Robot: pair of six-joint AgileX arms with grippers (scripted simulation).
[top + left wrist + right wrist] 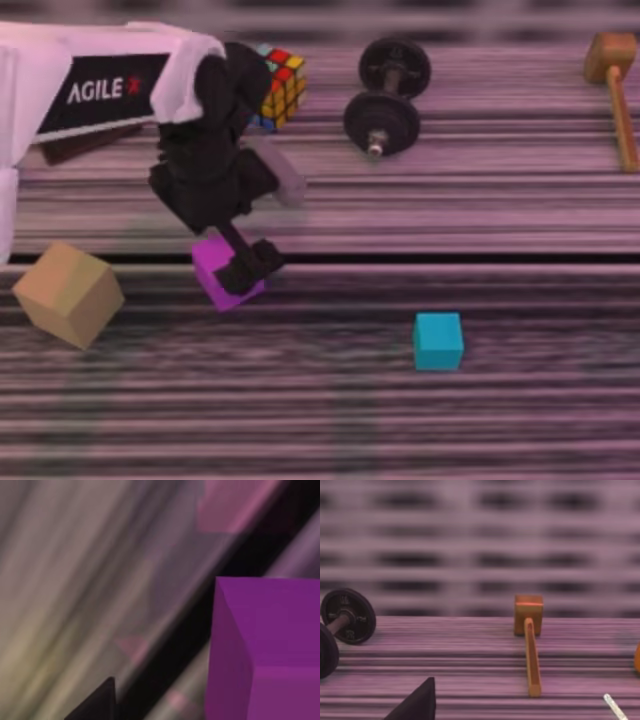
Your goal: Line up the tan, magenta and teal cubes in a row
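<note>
The magenta cube [212, 266] lies left of the table's middle. My left gripper [240, 268] is lowered over it and open, its black fingers partly covering the cube's top. In the left wrist view the magenta cube [270, 645] stands apart from the one fingertip [102, 702] that shows, with table visible between them. The large tan cube [68, 293] sits turned at the far left. On its own at the front right of centre is the small teal cube [438, 340]. My right arm is out of the top view; one fingertip [422, 700] shows, with nothing by it.
At the back stand a sticker-faced puzzle cube [283, 83], a black dumbbell [386, 95] and, at the far right, a wooden mallet [616, 90]. The dumbbell [347, 616] and mallet [530, 635] lie ahead of my right wrist. The left arm [90, 90] covers the back-left corner.
</note>
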